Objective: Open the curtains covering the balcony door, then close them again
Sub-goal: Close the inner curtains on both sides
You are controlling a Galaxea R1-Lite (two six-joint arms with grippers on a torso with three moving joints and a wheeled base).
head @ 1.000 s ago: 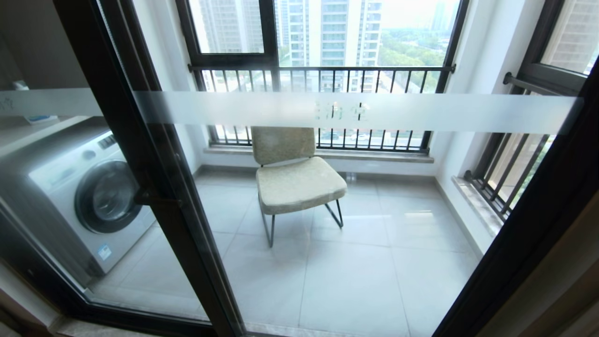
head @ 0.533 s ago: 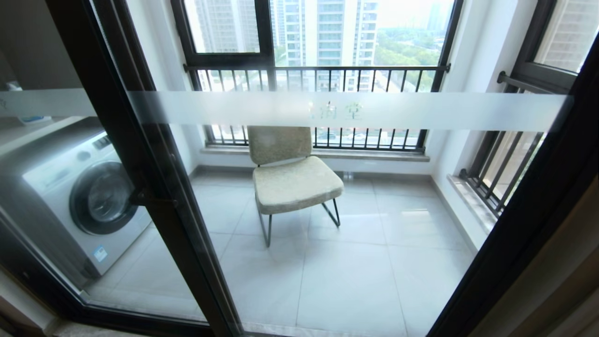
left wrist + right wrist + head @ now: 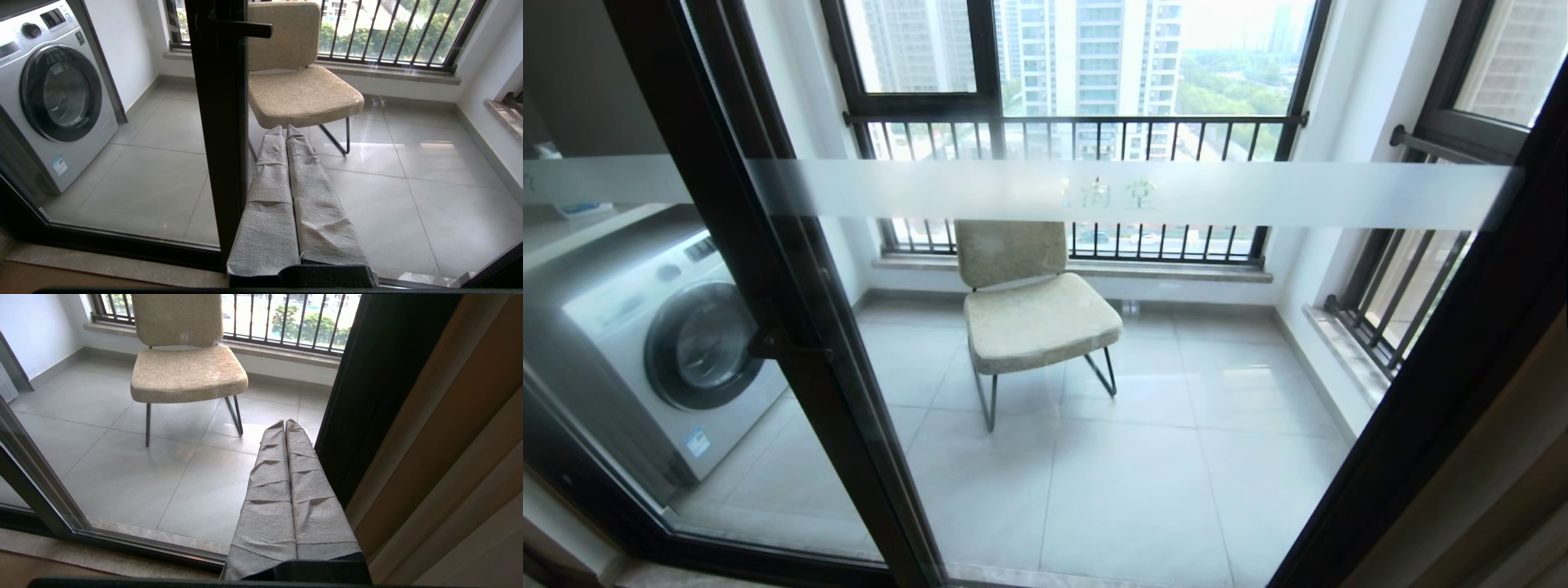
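Your view through the balcony door (image 3: 1094,351) is bare glass from frame to frame: the frosted stripe (image 3: 1258,194) runs across it, and behind it stand the chair (image 3: 1033,314) and the washing machine (image 3: 658,343). So the curtains are drawn back at this moment, and the half of the job that seems to remain is pulling them across again.

The only fabric you can see is on your right. In the right wrist view the curtains (image 3: 457,437) hang as tall beige folds just beyond the dark door frame, their long axis running floor to ceiling, with the folds stacked close together. In the head view a strip of the same cloth shows at the lower right corner. Whether a second panel hangs off to the left you cannot tell; nothing in any view reaches that far.

Both arms are low and in front of you, neither touching anything. Your right hand (image 3: 285,424) has its padded fingers pressed together, holding nothing, and it points at the balcony floor with the curtain just beside it on the right. Your left hand (image 3: 285,128) is likewise pressed together and empty, aimed at the front edge of the chair seat, just right of the central black post, well apart from any cloth.

That makes the right arm the nearer one. Expect to spread its fingers, swing right to take the leading fold edge-on, then drag leftward across the glass.
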